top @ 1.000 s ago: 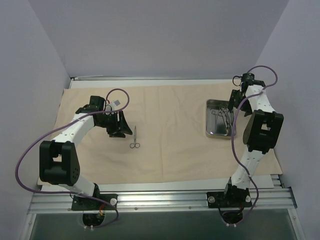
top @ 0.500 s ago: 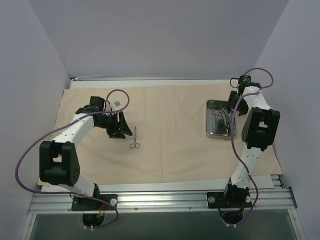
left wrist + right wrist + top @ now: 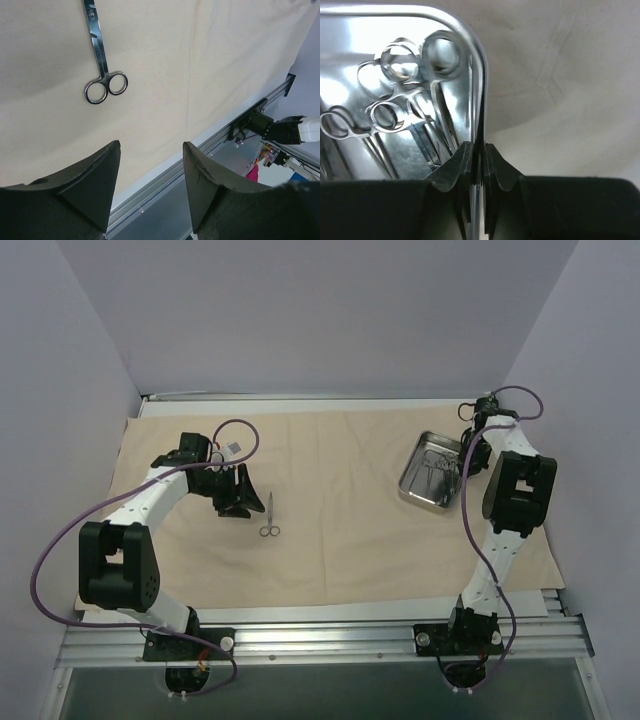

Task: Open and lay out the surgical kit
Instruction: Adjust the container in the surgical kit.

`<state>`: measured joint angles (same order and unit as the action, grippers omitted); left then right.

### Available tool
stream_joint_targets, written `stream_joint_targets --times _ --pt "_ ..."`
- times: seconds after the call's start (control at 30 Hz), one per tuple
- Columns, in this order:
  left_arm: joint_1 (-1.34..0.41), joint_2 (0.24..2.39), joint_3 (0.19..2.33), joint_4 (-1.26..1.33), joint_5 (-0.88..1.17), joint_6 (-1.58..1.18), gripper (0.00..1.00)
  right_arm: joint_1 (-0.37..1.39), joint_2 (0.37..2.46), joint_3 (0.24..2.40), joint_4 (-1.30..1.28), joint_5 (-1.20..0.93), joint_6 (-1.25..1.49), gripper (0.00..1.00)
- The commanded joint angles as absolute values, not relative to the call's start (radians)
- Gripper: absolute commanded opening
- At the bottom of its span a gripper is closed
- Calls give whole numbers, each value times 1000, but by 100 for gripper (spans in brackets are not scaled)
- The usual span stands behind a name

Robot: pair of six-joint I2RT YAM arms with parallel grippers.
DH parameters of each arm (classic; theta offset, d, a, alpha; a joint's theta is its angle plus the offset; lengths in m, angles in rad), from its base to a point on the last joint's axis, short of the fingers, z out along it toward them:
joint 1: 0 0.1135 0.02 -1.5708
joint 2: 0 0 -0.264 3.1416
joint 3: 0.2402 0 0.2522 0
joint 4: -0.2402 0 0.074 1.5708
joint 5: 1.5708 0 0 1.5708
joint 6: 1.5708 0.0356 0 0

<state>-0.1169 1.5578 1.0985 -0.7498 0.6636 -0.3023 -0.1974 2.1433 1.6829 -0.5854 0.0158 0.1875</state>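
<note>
Beige cloth [image 3: 340, 520]: matte wrap, spread flat, faintly creased.
Steel tray [image 3: 415, 483]: shiny rounded rectangle, far right, long axis tilted near-left to far-right; ring-handled forceps [image 3: 400, 70] inside, clear only from right wrist.
Scissors [image 3: 269, 517]: thin, silver, left of centre; rings near, blades pointing away.
Right gripper [image 3: 477, 150]: clamped on tray rim.
Left gripper [image 3: 150, 165]: jaws apart, beside scissors.

The counter [image 3: 300, 611] shows only as pale strips along the upper and lower edges of a beige cloth wrap [image 3: 340, 540]. The wrap lies spread flat over nearly all of it, faintly creased. Left of centre on the cloth lie closed scissors [image 3: 269, 517], rings toward the bottom of the frame. At the right sits the steel tray [image 3: 414, 480], askew to the cloth's edges, holding ring-handled instruments [image 3: 440, 55].
</note>
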Motion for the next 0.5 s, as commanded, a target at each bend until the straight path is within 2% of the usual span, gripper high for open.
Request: stream_joint_targets --times 0.0,0.27,0.47 --pt "-114 1557 1146 -761 683 -276 62 -210 2135 1687 -636 11 262 4" --pt "-114 1568 1144 -753 696 -276 61 -226 2054 1608 -675 -83 475 0" --pt "-112 1578 1146 -747 709 -278 61 -224 1886 1382 -612 -143 736 2"
